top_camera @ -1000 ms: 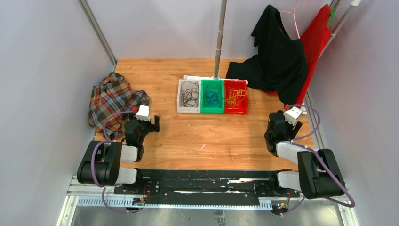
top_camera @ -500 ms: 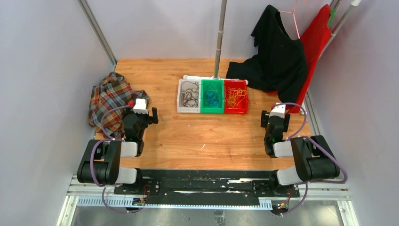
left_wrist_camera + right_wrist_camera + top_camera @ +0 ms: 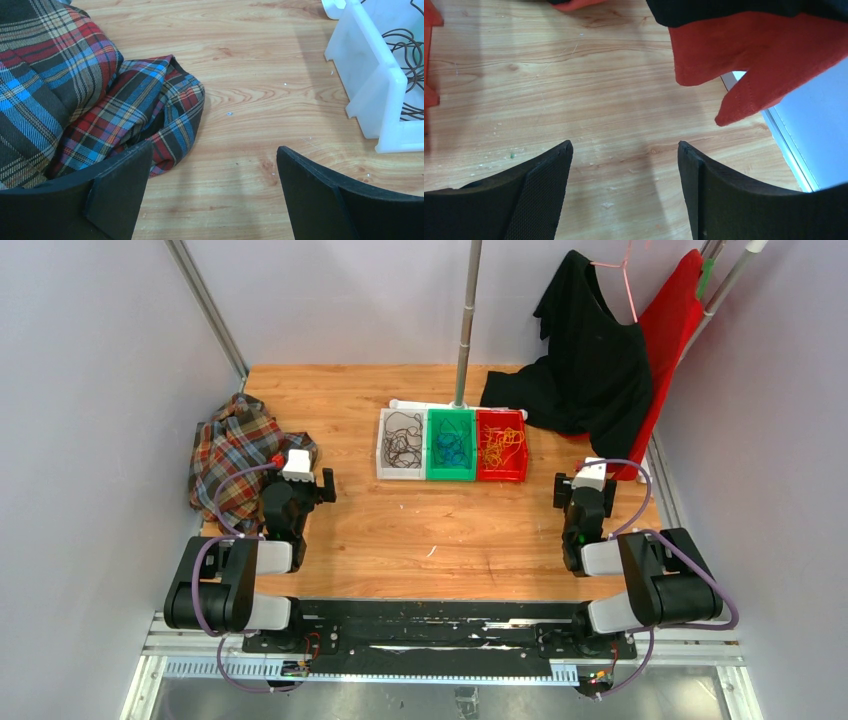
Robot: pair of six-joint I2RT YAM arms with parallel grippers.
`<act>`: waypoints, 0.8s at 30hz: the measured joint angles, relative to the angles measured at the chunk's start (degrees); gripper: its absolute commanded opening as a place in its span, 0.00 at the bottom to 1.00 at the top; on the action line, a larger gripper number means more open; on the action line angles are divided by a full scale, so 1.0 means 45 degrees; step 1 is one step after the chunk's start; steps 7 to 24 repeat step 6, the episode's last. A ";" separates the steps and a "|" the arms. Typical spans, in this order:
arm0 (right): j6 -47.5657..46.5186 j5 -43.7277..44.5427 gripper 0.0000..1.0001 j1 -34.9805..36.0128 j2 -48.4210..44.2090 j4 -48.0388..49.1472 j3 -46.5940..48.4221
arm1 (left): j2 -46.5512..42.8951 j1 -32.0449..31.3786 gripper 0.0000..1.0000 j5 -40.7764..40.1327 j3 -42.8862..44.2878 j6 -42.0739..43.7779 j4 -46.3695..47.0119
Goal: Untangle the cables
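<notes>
While both arms sit low at the near side of the wooden desk (image 3: 450, 530), the left hand (image 3: 214, 152) is released, fingers spread wide, nothing between them. Right hand (image 3: 625, 146) likewise released and empty above bare wood. Three small plastic bins stand in a touching row toward the back of the desk, one colour of wire in each: thin dark brown cables (image 3: 402, 440) in the white bin (image 3: 400, 476), thin blue cables (image 3: 450, 447) in the green bin (image 3: 450, 476), thin yellow-orange cables (image 3: 500, 447) in the red bin (image 3: 502, 476). Both hands are well apart from the bins. Crumpled plaid cloth (image 3: 235, 455) lies just beside the left hand. Black garment (image 3: 590, 360) and red garment (image 3: 670, 330) hang at the back right, the red hem showing in the right wrist view. Grey upright pole (image 3: 465, 320) stands behind the green bin.
</notes>
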 measured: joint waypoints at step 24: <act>-0.0024 0.0000 0.77 0.0000 0.0000 0.0029 0.0000 | 0.0000 0.0000 0.98 -0.0005 0.0000 0.0005 0.0000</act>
